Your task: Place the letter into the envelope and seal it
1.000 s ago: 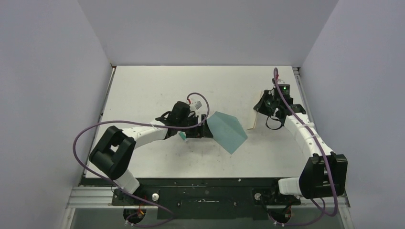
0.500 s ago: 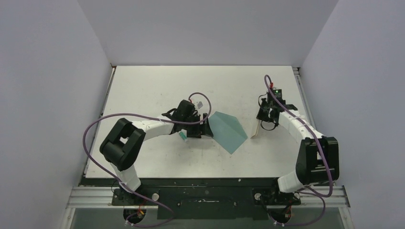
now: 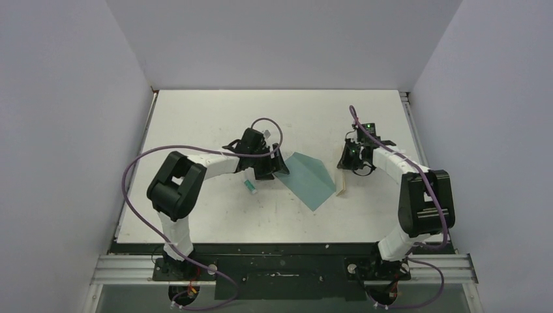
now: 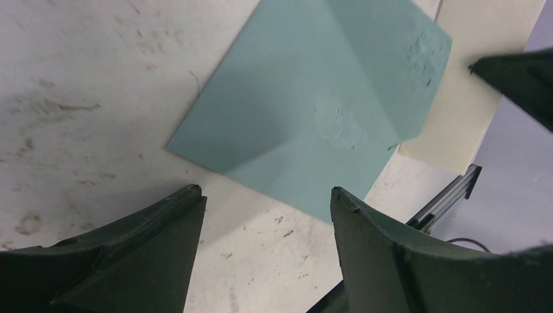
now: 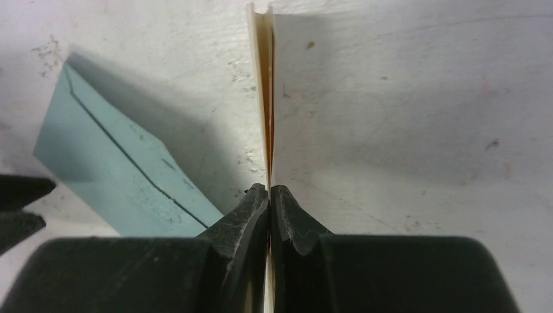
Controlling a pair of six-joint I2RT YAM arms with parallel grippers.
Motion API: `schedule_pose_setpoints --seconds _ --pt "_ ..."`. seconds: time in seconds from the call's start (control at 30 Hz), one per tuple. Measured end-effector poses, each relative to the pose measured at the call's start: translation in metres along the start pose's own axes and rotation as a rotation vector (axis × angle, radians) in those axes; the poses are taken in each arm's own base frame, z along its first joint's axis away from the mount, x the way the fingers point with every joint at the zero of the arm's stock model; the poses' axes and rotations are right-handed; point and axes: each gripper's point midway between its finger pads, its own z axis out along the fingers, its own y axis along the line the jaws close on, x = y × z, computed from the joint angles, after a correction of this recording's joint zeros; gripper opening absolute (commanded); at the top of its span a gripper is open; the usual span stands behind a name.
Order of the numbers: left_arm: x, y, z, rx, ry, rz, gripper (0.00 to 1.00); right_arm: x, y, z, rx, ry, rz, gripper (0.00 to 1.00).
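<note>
The teal envelope (image 3: pixel 308 180) lies flat mid-table, with a fold line running across it (image 4: pixel 313 111). My left gripper (image 3: pixel 266 167) hovers at its left corner, open, nothing between its fingers (image 4: pixel 264 195). My right gripper (image 3: pixel 352 160) is shut on the letter (image 3: pixel 341 183), a cream-edged sheet held on edge just right of the envelope. The right wrist view shows the letter (image 5: pixel 264 85) edge-on, pinched between the jaws (image 5: pixel 269 189), with the envelope (image 5: pixel 117 176) to its left. From the left wrist, the letter's pale face (image 4: pixel 456 98) stands behind the envelope.
A small white-and-green glue tube (image 3: pixel 249 187) lies on the table just left of and below my left gripper. The table's right rail (image 3: pixel 409 124) runs behind the right arm. Grey walls close in three sides.
My right gripper has lowered the letter, close to the envelope's right edge. The left arm has drawn in and shifted slightly toward the back, still at the envelope's left corner.
</note>
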Motion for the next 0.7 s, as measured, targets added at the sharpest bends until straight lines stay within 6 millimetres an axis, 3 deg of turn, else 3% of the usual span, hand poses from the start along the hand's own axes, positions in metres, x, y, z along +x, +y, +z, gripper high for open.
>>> schedule_pose_setpoints --seconds 0.17,0.3,0.5,0.7 --pt "-0.029 0.008 0.002 -0.018 -0.052 -0.071 0.68 0.011 0.027 -0.004 -0.157 0.061 0.007 0.05" --pt "-0.041 0.008 0.006 -0.032 -0.067 -0.084 0.68 0.013 0.038 -0.007 -0.211 0.079 0.024 0.05" --pt "-0.061 0.006 0.012 -0.047 -0.085 -0.039 0.68 0.01 0.029 -0.01 -0.159 0.054 0.029 0.05" --pt "-0.075 0.015 0.002 -0.095 -0.104 0.02 0.68 -0.012 0.034 -0.044 -0.146 -0.076 0.013 0.05"
